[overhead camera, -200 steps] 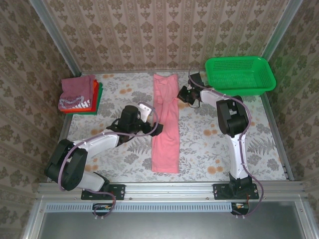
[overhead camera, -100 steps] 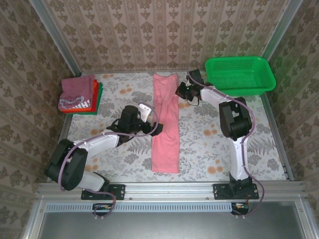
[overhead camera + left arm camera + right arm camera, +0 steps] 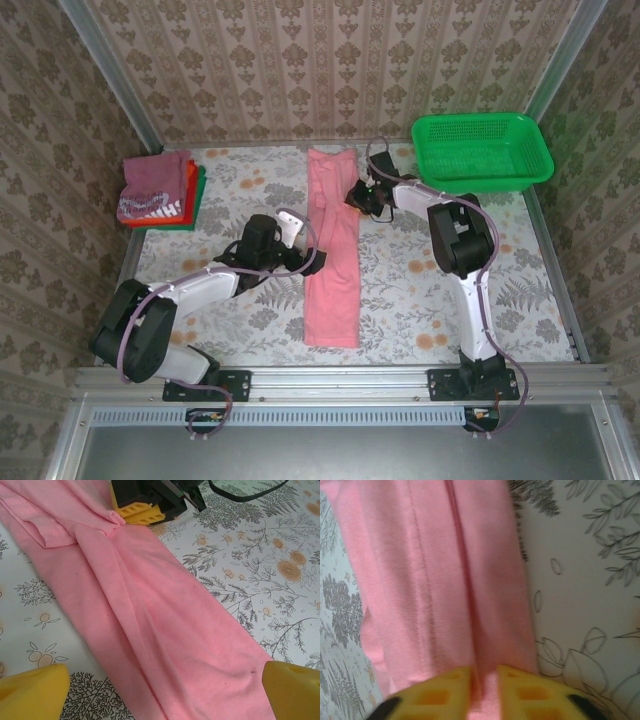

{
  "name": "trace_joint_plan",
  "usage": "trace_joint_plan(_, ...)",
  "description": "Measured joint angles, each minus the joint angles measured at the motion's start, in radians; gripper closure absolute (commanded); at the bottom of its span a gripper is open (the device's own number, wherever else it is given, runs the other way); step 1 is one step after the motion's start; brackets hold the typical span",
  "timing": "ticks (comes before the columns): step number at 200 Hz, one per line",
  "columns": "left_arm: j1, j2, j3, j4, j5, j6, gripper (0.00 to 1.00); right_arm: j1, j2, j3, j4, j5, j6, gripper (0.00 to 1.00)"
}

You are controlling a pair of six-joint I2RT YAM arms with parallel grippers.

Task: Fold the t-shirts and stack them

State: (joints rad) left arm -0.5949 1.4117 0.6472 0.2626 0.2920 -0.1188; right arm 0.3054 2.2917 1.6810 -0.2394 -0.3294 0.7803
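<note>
On the floral table (image 3: 400, 290) lie a pink shirt (image 3: 332, 270), folded shirts (image 3: 160, 190) and a green basket (image 3: 480, 150).

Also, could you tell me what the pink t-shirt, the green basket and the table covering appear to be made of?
The pink t-shirt looks like soft matte knit cloth, probably cotton jersey: it creases and shows stitched seams. The green basket looks like rigid moulded plastic mesh, slightly glossy. The table covering is a smooth sheet with a printed floral pattern; cloth or vinyl, I cannot tell.
</note>
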Motion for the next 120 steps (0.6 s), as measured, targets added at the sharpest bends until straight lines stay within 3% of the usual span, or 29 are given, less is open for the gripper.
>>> trace_joint_plan(19,0.000,0.000,-0.001,0.000,-0.005,0.000,0.00,-0.002,-0.019,-0.010,0.006,0.010,-0.022,0.48)
trace_joint_plan(64,0.016,-0.006,-0.013,0.000,-0.051,-0.030,0.00,0.001,-0.189,-0.161,0.037,0.034,-0.097,0.26)
trace_joint_plan(101,0.113,-0.048,-0.018,-0.001,-0.042,-0.055,0.00,0.031,-0.415,-0.381,0.099,0.061,-0.258,0.15)
trace_joint_plan(120,0.175,-0.074,-0.017,-0.021,-0.007,-0.029,0.00,0.079,-0.538,-0.507,0.117,0.087,-0.395,0.00)
